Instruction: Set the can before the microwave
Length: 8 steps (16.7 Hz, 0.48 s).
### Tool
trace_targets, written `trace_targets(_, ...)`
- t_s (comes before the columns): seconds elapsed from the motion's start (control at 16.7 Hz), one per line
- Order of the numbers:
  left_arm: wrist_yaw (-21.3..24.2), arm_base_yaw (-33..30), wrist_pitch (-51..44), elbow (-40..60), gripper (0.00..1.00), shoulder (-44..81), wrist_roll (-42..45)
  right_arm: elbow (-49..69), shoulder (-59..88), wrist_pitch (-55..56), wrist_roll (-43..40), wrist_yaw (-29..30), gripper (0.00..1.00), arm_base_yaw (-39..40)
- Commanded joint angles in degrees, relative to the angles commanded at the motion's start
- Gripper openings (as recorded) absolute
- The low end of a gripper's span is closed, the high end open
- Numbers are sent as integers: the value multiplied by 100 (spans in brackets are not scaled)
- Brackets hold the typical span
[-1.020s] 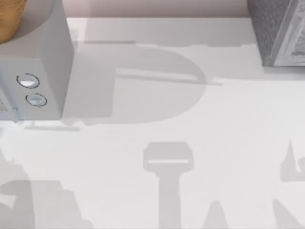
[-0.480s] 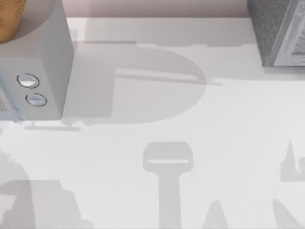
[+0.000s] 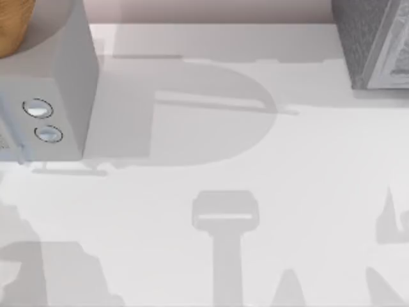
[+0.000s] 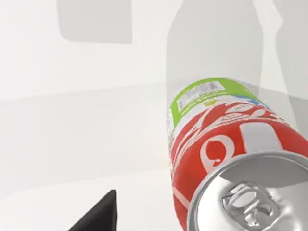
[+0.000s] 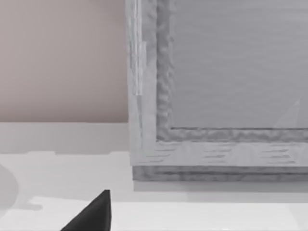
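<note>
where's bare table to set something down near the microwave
Bare white table spans the middle, between the large light grey microwave at left and the darker speckled grey box at right. The strip before the microwave's dials is free too. Only the far corners are crowded.

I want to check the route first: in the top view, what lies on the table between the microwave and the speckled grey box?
Nothing stands there. In the top view the table between the microwave and the speckled grey box holds just shadows.
</note>
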Motion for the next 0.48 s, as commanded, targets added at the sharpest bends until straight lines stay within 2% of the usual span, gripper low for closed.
trace_targets(0.48, -1, -13, -944, 801, 100, -143, -16, 0, 0, 0, 0, 0, 100, 0)
